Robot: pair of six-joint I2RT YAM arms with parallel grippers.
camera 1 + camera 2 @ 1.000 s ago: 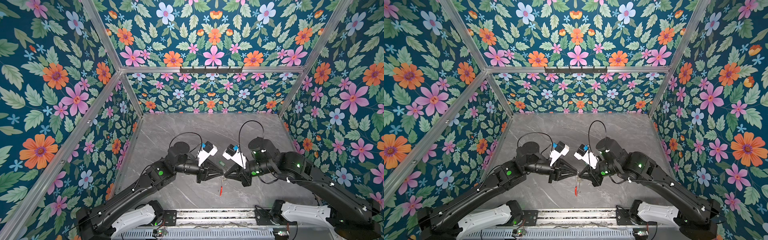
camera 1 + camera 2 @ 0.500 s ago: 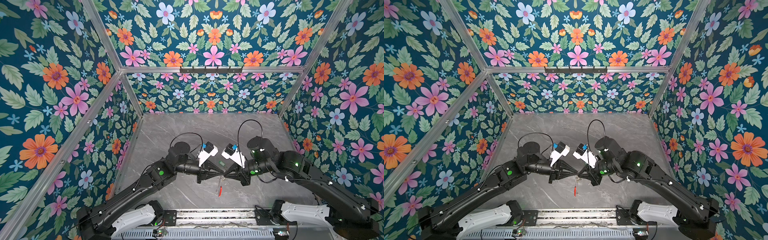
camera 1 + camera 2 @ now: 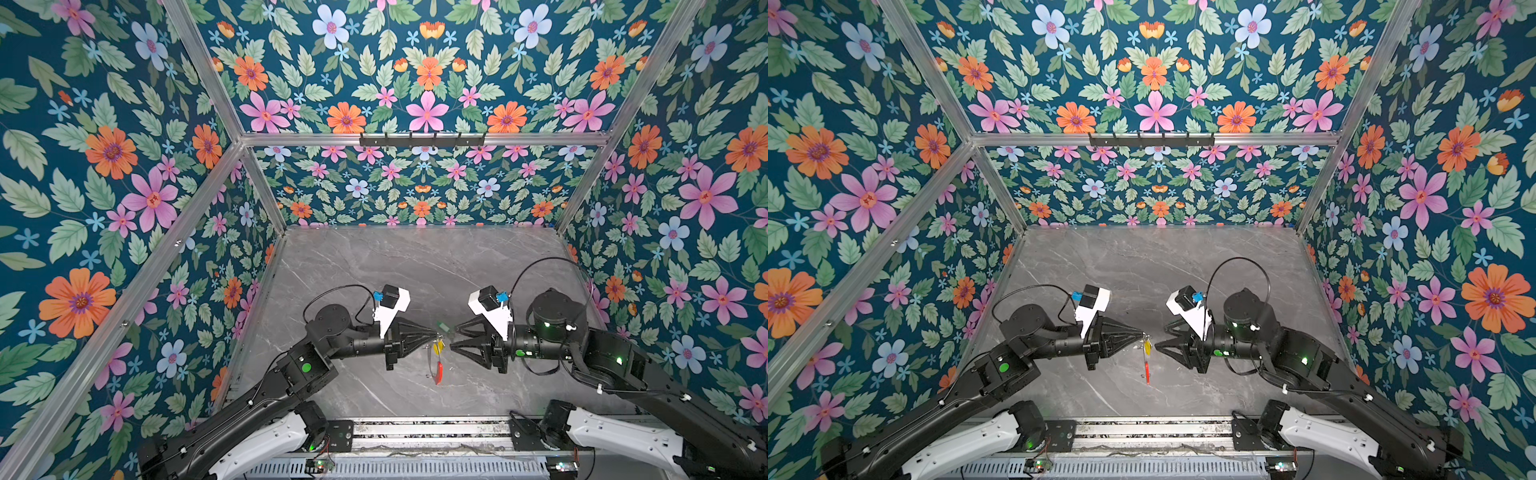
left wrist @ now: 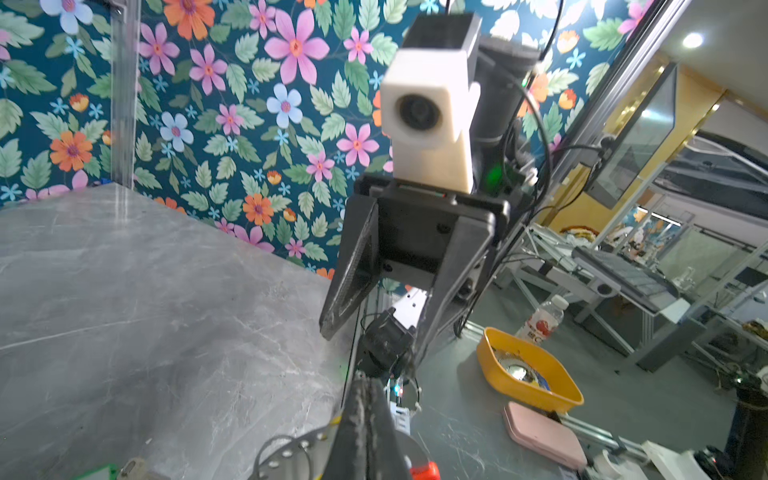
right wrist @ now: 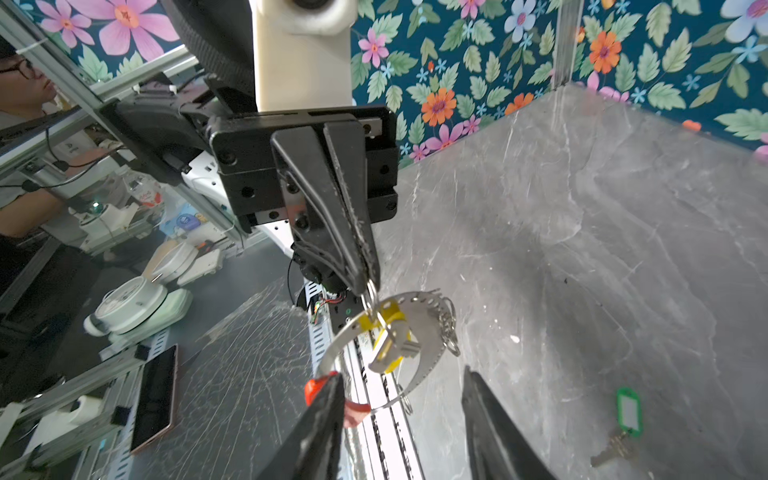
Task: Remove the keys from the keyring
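The keyring (image 5: 419,316), a flat grey hoop with a red sleeve (image 5: 316,388), hangs above the table from my left gripper (image 5: 369,277), which is shut on its top by a small loop. A key with a yellow tag (image 5: 388,328) dangles on the hoop. Both top views show the yellow tag (image 3: 437,347) and red sleeve (image 3: 1147,370) below the left gripper (image 3: 434,332). My right gripper (image 3: 454,337) stands open just right of the hoop, with nothing between its fingers (image 5: 328,419). The green-tagged key (image 5: 628,411) lies loose on the table.
The grey marble table (image 3: 395,270) is walled by floral panels on three sides. A metal rail (image 3: 415,432) runs along the front edge. A black hook rack (image 3: 422,139) sits high on the back wall. Beyond the table edge are a yellow bowl (image 4: 528,374) and a pink case (image 4: 544,432).
My right gripper has opened. The left gripper has closed fully, and the keyring now hangs from it alone.
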